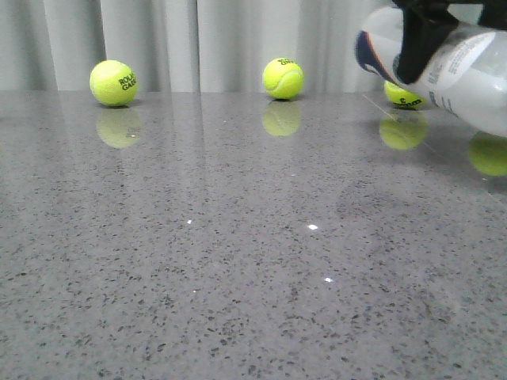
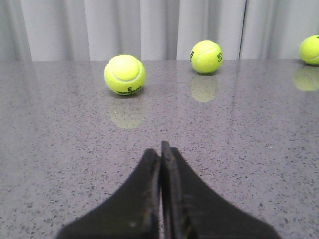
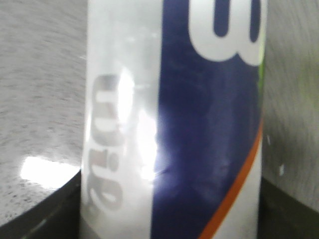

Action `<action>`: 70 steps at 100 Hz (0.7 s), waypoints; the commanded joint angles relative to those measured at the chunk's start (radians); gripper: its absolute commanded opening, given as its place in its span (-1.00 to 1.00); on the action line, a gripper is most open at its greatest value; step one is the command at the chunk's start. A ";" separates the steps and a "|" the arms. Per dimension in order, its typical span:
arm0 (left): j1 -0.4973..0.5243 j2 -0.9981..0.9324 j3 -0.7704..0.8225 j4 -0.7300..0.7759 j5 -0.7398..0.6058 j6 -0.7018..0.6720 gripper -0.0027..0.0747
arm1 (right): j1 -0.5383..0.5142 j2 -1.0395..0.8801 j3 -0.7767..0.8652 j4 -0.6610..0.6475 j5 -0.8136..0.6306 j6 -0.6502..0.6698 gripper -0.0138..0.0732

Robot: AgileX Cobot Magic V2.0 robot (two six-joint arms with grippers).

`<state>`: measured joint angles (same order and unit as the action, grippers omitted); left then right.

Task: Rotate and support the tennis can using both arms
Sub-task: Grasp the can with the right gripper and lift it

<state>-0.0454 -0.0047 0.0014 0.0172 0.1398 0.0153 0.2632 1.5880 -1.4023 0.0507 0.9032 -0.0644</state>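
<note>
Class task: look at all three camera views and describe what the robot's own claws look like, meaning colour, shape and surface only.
Left claw: two matte black fingers, broad at the base and tapering to narrow tips, with scuffed inner edges. Right claw: black too, seen as a dark wedge-shaped finger in the front view, and as dark finger edges in the right wrist view. No cables or markings are visible.

The far-left tennis ball [image 1: 113,82] carries black "ROLAND GARROS" lettering, only partly readable. In the left wrist view, the nearest ball [image 2: 124,74] shows a "3". The tennis can [image 3: 174,119] bears large white letters, cropped and unreadable.
</note>
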 commanded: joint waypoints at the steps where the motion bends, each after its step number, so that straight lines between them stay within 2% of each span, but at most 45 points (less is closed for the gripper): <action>1: -0.002 -0.031 0.044 -0.002 -0.078 -0.006 -0.98 | 0.053 -0.039 -0.069 0.001 -0.059 -0.205 -0.24; 25: -0.002 -0.031 0.044 -0.002 -0.078 -0.006 -0.98 | 0.208 -0.010 -0.074 0.001 -0.134 -0.673 -0.24; 39: -0.002 -0.031 0.044 -0.002 -0.078 -0.006 -0.98 | 0.261 0.036 -0.074 0.001 -0.110 -0.859 -0.24; 49: -0.002 -0.031 0.044 -0.002 -0.078 -0.006 -0.98 | 0.277 0.072 -0.074 0.001 -0.098 -0.912 -0.24; 70: -0.002 -0.031 0.044 -0.002 -0.078 -0.006 -0.98 | 0.279 0.128 -0.074 0.001 -0.098 -0.914 -0.24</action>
<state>-0.0454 -0.0047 0.0014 0.0172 0.1398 0.0153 0.5407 1.7452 -1.4429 0.0507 0.8399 -0.9610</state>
